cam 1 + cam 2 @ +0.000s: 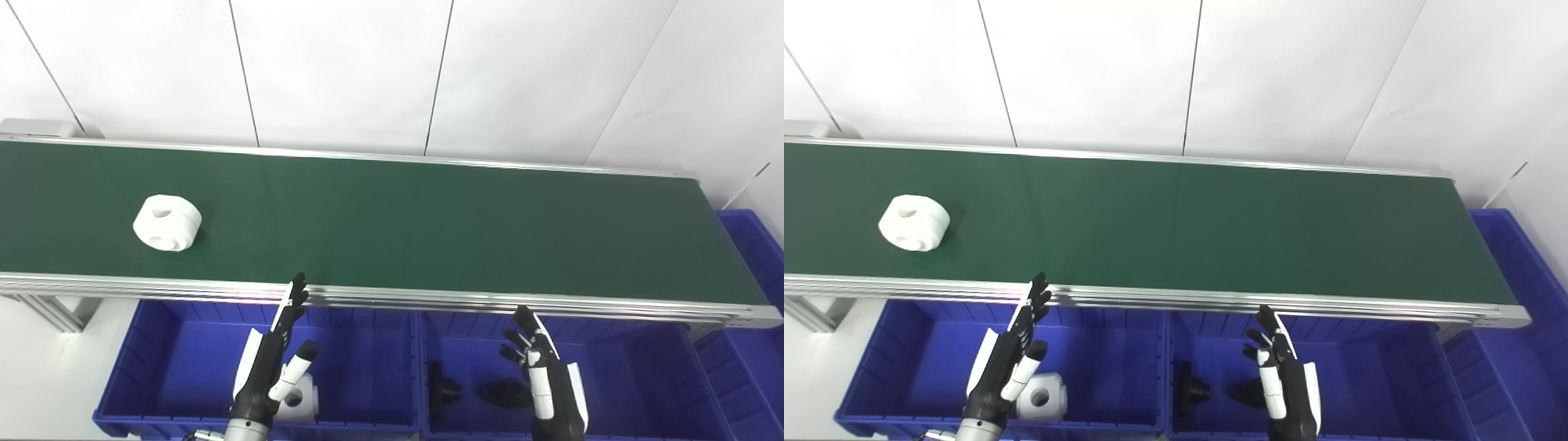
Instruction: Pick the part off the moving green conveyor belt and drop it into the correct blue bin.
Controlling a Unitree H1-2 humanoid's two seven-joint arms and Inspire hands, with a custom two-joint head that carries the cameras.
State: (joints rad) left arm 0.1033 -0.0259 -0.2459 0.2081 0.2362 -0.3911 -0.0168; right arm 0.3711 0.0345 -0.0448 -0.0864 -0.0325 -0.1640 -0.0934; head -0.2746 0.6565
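White part, a rounded block with two round holes, lies on the green conveyor belt, up and well to the left of the left hand and far from the right hand. It touches neither hand.

Left hand hovers below the belt's near aluminium rail, over the left blue bin, its fingers stretched out straight and apart, fingertips reaching up to the rail's edge; it holds nothing. Just under its thumb, inside that bin, sits another white block with a hole.

Right hand hangs released as well, fingers spread and slightly curled, empty, over the middle blue bin. To its left in that bin lie two black parts, one of them touching the hand's outline in the view; whether they truly touch I cannot tell.

Beyond the right hand, past the belt's end, a third blue bin shows at the frame's edge. White wall panels stand behind the belt.
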